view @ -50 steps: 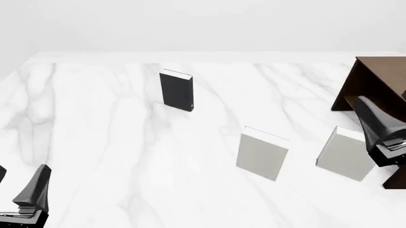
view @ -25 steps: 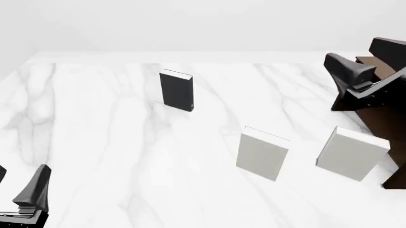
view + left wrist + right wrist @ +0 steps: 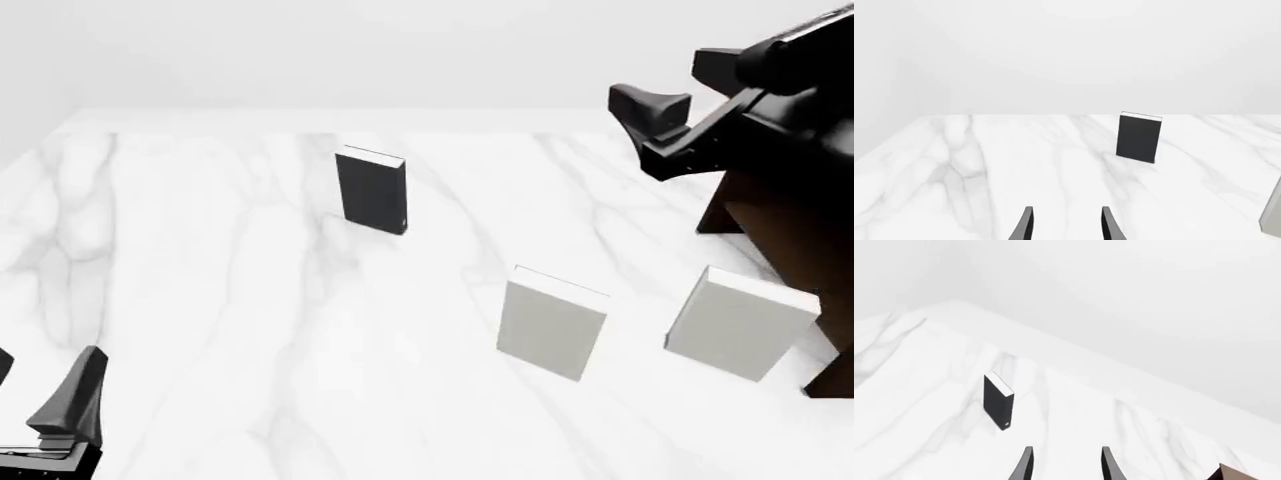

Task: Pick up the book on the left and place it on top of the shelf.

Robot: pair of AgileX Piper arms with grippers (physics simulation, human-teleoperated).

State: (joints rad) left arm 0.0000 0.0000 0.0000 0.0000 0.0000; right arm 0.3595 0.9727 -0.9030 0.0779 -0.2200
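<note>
Front view, black book upright, long axis vertical, both grippers spread, holding nothing

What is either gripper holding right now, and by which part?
Nothing. The left gripper and right gripper are both open with empty space between the fingers. The black book stands untouched on the table, apart from both.
</note>
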